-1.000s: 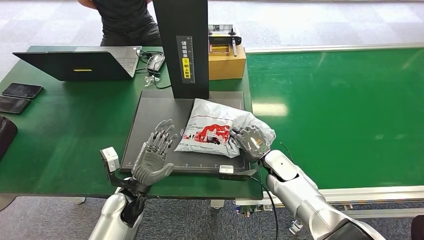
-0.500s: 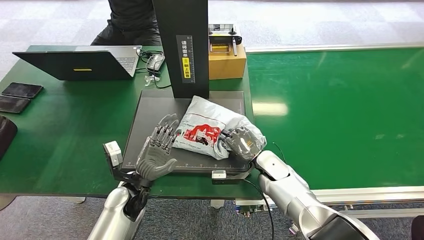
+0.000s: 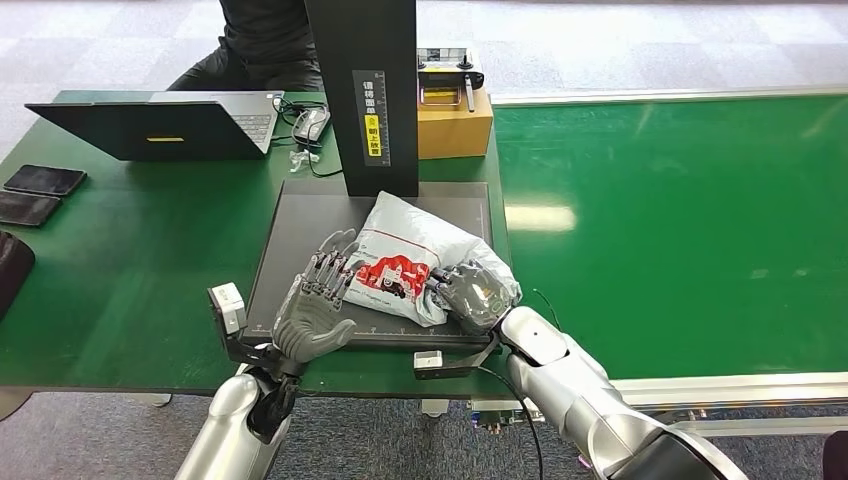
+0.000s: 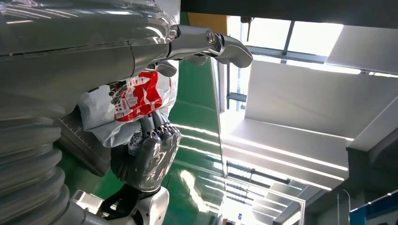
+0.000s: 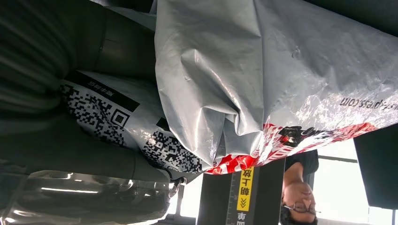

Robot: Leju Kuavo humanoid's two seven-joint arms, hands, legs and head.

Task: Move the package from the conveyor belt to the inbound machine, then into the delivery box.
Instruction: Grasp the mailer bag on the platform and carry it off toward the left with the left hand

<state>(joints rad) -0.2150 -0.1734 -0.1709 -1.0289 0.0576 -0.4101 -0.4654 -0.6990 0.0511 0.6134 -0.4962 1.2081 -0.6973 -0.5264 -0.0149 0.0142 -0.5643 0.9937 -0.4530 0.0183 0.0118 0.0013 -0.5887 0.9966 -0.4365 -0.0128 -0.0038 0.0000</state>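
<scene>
A: Gripping the package [image 3: 415, 262] is the right hand [image 3: 475, 295], fingers curled over its near right corner.

B: Where's the package sitting?

A: On the dark plate of the inbound machine [image 3: 300, 235], just in front of the black column [image 3: 362, 90]. From plate centre it's toward 3 o'clock. Grey poly bag, red print facing up, crumpled. Right wrist view shows QR labels on it [image 5: 263, 84].

B: Left hand?

A: Left hand [image 3: 312, 305] is spread wide, palm up, holding nothing. It's at the package's 9 o'clock edge, fingertips just beside the bag; cannot tell if they touch. Left wrist view shows the right hand [image 4: 148, 154] clamped on the bag [image 4: 126, 101].

B: Conveyor?

A: Green conveyor belt [image 3: 680, 220] at 3 o'clock of the machine.

B: Other stuff?

A: Laptop [image 3: 160, 125] at 10 o'clock on the green table [image 3: 120, 260], 2 phones [image 3: 38, 192] at 9, cardboard box [image 3: 455, 120] at 12 to 1. A person [image 3: 265, 40] sits behind the table.
</scene>
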